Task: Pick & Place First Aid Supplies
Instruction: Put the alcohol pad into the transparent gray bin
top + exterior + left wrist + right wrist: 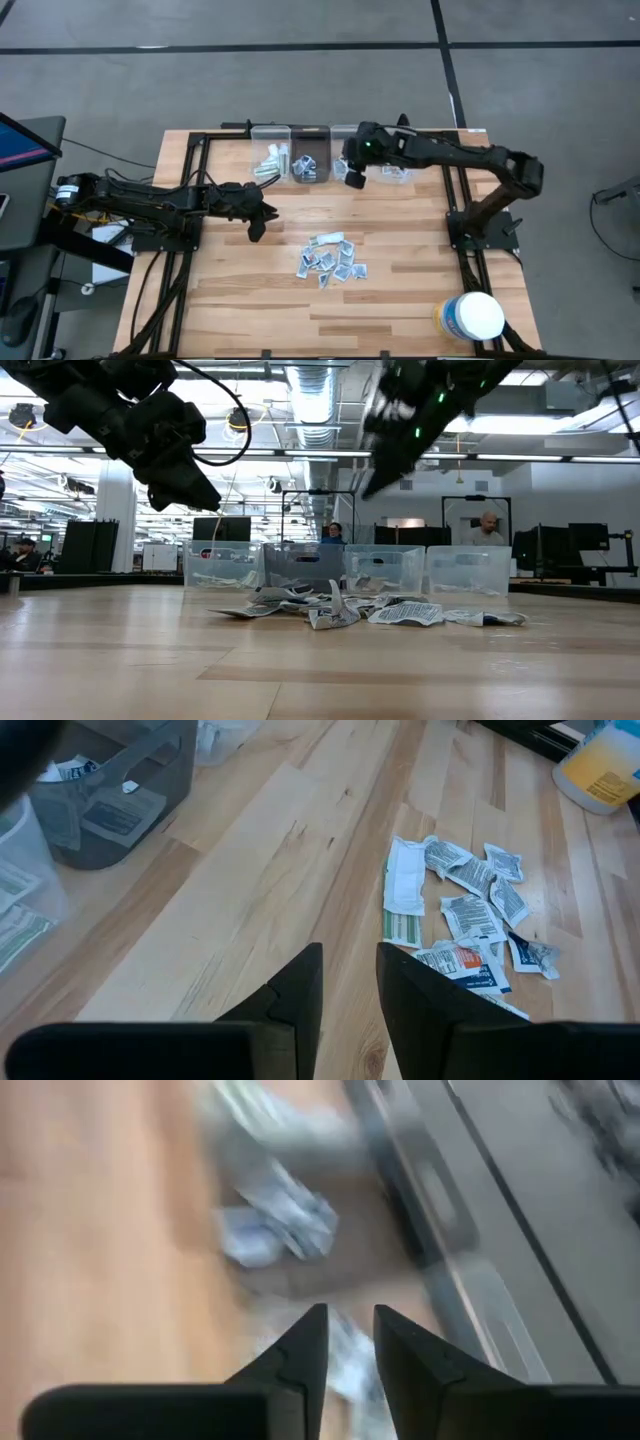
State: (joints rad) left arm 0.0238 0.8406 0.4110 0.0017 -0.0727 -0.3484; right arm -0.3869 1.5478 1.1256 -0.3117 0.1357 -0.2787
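The packets (331,259) lie heaped mid-worktop (400,300). The left gripper (256,222) hovers just beside them, fingers (300,990) slightly apart, empty. The right gripper (353,176) hangs over the clear bins (305,160), fingers (305,1350) slightly apart, holding nothing.

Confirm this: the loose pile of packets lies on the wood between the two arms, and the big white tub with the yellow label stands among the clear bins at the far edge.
Wrong on the tub. The pile of packets does lie between the arms, but the white tub stands alone at the table's near right corner, away from the clear bins. The high view shows it.
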